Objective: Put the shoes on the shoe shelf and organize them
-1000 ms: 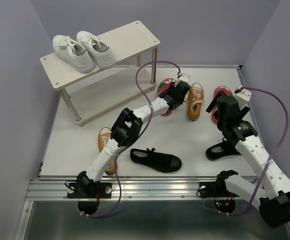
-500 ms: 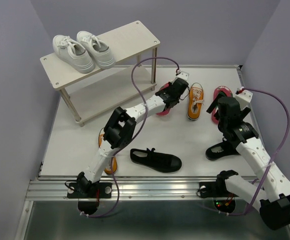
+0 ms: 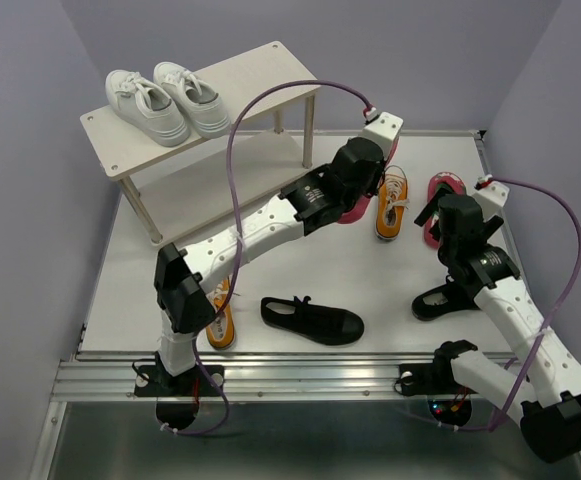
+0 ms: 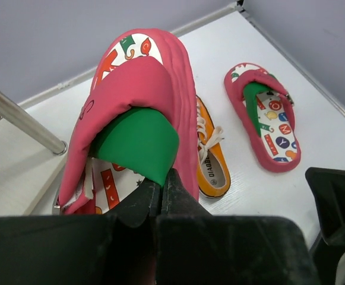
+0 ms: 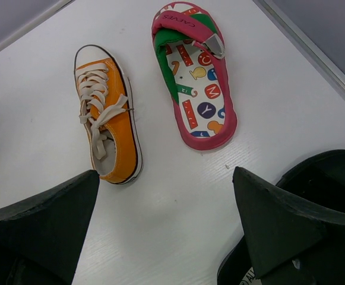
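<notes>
Left gripper point(image 4: 161, 189): jaws clenched on the green strap point(image 4: 138, 141) of one red flip-flop point(image 4: 160, 77). I see no gap between the fingers apart from the strap pinched there. That flip-flop hangs from the grip, clear of the table point(image 3: 270, 260), beside the right-hand metal leg point(image 4: 24, 122) of the shoe shelf point(image 3: 260, 75).

Right gripper point(image 5: 165, 178): jaws released and spread wide, holding nothing and touching nothing. It hangs over bare table between one orange sneaker point(image 5: 107, 127) and one black strap shoe point(image 5: 320, 178). The second flip-flop point(image 5: 196, 77) lies sole-down just beyond it.

Writing noted:
- The second flip-flop's insole carries single letters in coloured discs; I read C, M and Y in the right wrist view.
- Its red strap bears a raised word that I cannot read with confidence.
- The held flip-flop's insole shows large printed letters, partly folded out of sight.
- The orange sneaker has a printed heel label inside, something like "OIAOBO" in the left wrist view; I hold that reading as uncertain.

Positions of the remaining items:
- The white sneakers point(image 3: 165, 100) stand side by side on the shelf's top board, at its left end.
- The other orange sneaker point(image 3: 215, 315) lies near the front edge, partly behind the left arm.
- The other black strap shoe point(image 3: 315, 320) lies on the table just beside it.
</notes>
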`<state>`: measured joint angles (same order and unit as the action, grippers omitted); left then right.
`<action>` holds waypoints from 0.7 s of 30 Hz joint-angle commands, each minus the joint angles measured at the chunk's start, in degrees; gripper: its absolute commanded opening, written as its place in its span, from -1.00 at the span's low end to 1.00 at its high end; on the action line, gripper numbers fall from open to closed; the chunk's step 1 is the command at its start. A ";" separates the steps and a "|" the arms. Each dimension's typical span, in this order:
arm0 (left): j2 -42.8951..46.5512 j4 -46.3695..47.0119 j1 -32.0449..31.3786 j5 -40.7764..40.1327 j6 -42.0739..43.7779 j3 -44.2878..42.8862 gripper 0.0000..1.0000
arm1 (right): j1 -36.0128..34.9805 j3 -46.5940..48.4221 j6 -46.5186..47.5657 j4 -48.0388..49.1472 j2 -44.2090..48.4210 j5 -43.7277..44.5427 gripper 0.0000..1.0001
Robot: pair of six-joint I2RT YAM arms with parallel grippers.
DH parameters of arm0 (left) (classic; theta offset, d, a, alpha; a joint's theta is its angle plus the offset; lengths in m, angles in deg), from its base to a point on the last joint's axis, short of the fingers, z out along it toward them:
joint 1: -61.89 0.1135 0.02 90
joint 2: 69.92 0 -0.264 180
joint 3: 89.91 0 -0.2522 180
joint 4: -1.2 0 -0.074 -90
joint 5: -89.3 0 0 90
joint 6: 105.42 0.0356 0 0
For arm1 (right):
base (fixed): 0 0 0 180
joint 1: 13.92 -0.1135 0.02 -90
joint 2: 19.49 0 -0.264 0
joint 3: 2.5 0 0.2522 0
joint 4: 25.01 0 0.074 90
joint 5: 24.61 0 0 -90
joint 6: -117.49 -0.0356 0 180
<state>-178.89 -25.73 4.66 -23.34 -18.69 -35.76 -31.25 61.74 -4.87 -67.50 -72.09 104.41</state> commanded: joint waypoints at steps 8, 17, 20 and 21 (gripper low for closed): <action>9.04 2.71 -0.34 -5.40 5.18 -9.54 -1.00 | 0.01 -0.64 -1.48 0.96 2.32 1.32 1.00; 6.14 9.47 0.01 -23.23 16.09 -19.21 -1.00 | 0.01 -0.64 -2.01 0.17 3.64 0.44 1.00; 3.59 12.19 0.80 -28.15 20.05 -22.11 -1.00 | 0.01 -0.82 -1.92 -0.01 4.17 0.53 1.00; 3.24 12.72 1.24 -28.52 20.75 -22.46 -1.00 | 0.01 -0.91 -2.01 -0.01 4.17 0.53 1.00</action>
<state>-175.66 -23.11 4.70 -43.42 -5.18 -52.94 -31.25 61.15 -5.98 -67.91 -69.14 104.35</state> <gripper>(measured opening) 0.048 0.999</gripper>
